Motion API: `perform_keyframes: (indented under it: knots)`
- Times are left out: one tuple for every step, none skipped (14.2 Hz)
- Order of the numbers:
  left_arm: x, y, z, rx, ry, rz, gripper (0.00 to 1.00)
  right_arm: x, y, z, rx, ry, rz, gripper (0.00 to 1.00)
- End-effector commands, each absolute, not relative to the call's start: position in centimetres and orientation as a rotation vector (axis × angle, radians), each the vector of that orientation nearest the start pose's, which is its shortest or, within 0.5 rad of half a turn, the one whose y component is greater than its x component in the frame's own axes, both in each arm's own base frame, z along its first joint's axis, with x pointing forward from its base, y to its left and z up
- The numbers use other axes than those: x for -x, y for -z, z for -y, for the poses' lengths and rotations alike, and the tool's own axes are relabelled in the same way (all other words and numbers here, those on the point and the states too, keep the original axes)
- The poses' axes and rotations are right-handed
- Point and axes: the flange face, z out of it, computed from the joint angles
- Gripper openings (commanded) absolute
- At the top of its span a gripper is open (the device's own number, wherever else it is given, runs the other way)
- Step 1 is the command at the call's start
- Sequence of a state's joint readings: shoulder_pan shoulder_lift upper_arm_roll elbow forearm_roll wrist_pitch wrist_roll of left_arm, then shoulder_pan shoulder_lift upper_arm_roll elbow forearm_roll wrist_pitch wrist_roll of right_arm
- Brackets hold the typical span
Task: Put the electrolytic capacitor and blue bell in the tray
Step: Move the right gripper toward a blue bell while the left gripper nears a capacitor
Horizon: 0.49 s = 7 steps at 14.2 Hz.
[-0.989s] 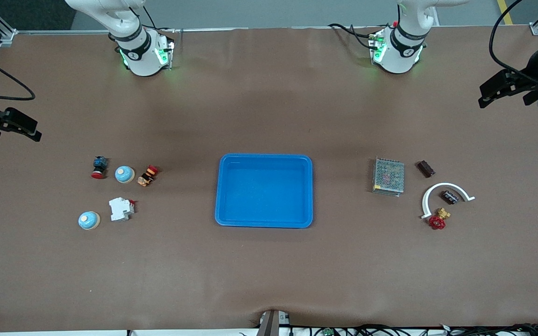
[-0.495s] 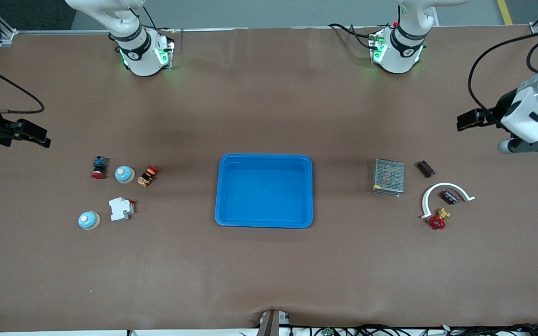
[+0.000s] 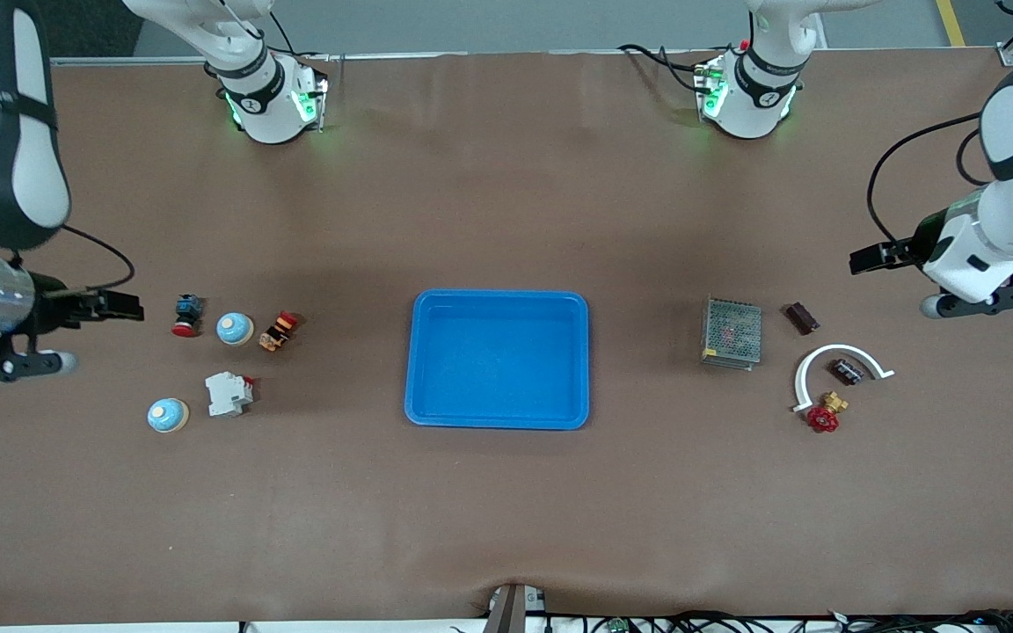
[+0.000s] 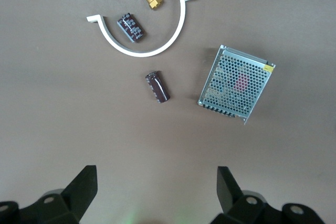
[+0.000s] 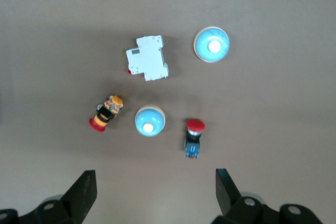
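Observation:
The bright blue tray (image 3: 424, 359) lies at the table's middle with nothing in it. Two blue bells sit toward the right arm's end: one (image 3: 234, 329) (image 5: 149, 120) between a push button and an orange part, the other (image 3: 167, 415) (image 5: 211, 44) nearer the front camera. My right gripper (image 3: 120, 307) (image 5: 155, 177) hangs open over bare table beside the push button. The electrolytic capacitor (image 3: 802, 317) (image 4: 157, 87), a dark brown cylinder, lies toward the left arm's end. My left gripper (image 3: 869, 258) (image 4: 156, 174) hangs open over bare table close to it.
A red-capped push button (image 3: 186, 315), an orange-and-black part (image 3: 278, 331) and a white breaker (image 3: 228, 392) surround the bells. Beside the capacitor are a grey mesh box (image 3: 732, 332), a white arc (image 3: 841, 349) around a dark component (image 3: 847, 370), and a red-handled brass valve (image 3: 824, 415).
Both arms have swung in from the table's ends toward the two groups of parts, with both grippers open throughout. Nothing on the table has moved.

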<state>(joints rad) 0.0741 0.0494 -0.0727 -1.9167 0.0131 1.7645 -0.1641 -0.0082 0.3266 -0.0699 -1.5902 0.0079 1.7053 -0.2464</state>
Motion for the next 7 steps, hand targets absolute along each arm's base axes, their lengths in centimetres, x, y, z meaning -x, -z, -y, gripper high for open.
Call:
perform_keyframes:
  knots:
    - [-53.7,-42.6,0.5,3.087,-0.285,0.356,1.0,-64.6,-42.5,3.4,3.038,-0.258,0.563,1.0]
    - [-53.4,-41.1,0.4,3.088,-0.268,0.369,1.0,-64.9,-42.1,3.1,3.003,-0.232,0.729,1.0]
    - [-52.9,-39.2,0.2,3.091,-0.247,0.378,1.0,-65.2,-41.2,3.3,2.957,-0.231,0.9,1.0]
    - [-52.4,-37.6,0.1,3.095,-0.227,0.385,1.0,-65.7,-40.3,3.7,2.901,-0.203,1.066,1.0]
    - [-52.1,-36.0,0.1,3.091,-0.219,0.413,1.0,-66.2,-39.1,4.1,2.843,-0.183,1.215,1.0]
    - [-51.8,-34.7,-0.2,3.086,-0.214,0.454,1.0,-66.6,-37.7,5.0,2.789,-0.171,1.325,1.0]
    - [-51.5,-33.1,-0.4,3.081,-0.224,0.482,0.98,-66.9,-36.7,5.9,2.755,-0.159,1.396,1.0]
